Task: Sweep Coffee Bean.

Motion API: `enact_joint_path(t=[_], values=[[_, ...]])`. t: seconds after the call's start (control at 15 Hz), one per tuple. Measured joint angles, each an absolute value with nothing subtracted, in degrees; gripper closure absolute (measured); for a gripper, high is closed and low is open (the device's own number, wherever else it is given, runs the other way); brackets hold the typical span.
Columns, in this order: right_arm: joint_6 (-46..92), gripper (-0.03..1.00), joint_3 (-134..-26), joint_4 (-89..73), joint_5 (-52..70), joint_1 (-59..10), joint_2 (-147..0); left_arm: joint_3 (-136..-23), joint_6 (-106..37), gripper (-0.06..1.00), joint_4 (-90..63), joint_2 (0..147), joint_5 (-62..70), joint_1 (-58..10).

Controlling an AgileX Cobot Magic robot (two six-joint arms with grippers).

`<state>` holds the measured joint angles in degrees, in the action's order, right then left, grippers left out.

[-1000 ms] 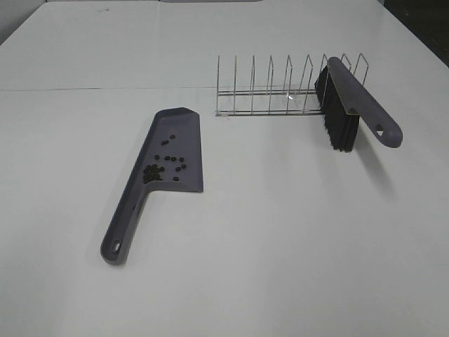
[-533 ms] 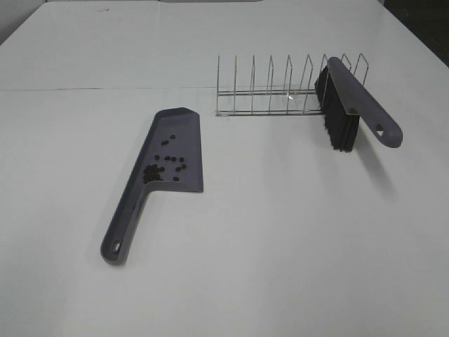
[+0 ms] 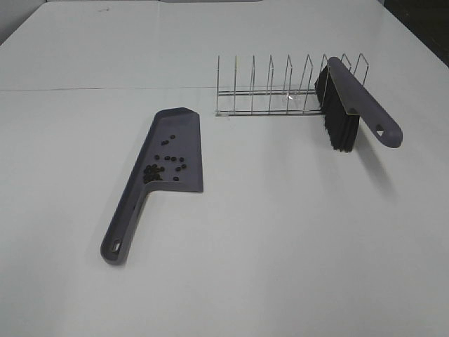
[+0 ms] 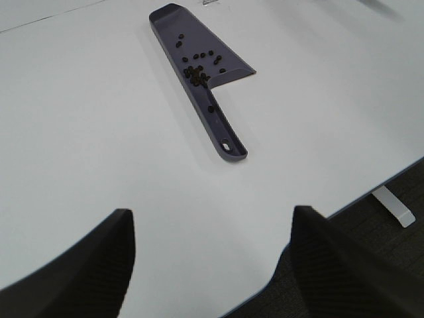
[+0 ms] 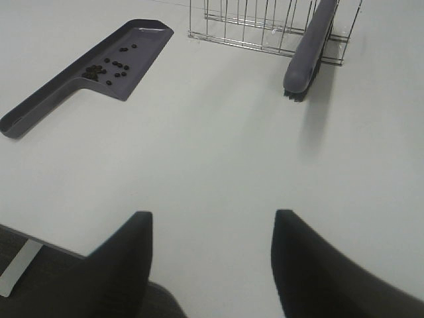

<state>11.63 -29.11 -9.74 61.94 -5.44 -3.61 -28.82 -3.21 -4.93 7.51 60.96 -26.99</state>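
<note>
A grey-purple dustpan [image 3: 172, 151] lies flat on the white table, handle toward the front left. Several tiny dark coffee beans [image 3: 163, 167] lie inside the pan, most bunched near the handle end; they also show in the left wrist view [image 4: 199, 66] and the right wrist view [image 5: 106, 69]. A grey-purple brush [image 3: 351, 105] with black bristles leans in the wire rack [image 3: 273, 91]. Neither gripper shows in the high view. My left gripper [image 4: 209, 255] and my right gripper [image 5: 209, 258] are open and empty, held back near the table's front edge, far from the dustpan.
The wire rack [image 5: 252, 26] stands behind the dustpan, toward the back right. The table's front edge [image 4: 344, 205] and dark floor below show in both wrist views. A seam runs across the table behind the dustpan.
</note>
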Motion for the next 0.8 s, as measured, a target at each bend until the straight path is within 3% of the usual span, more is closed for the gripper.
enact_joint_path(t=[0.4,0.8], values=[[11.63,0.52,-29.11,-9.74,61.94,-5.44,-3.61,-28.82,-3.21,0.33,-4.98,6.82,60.96,-24.92],[11.63,0.52,-29.11,-9.74,61.94,-5.21,-3.61,-28.65,-3.21,0.33,-4.98,3.61,60.91,-5.96]])
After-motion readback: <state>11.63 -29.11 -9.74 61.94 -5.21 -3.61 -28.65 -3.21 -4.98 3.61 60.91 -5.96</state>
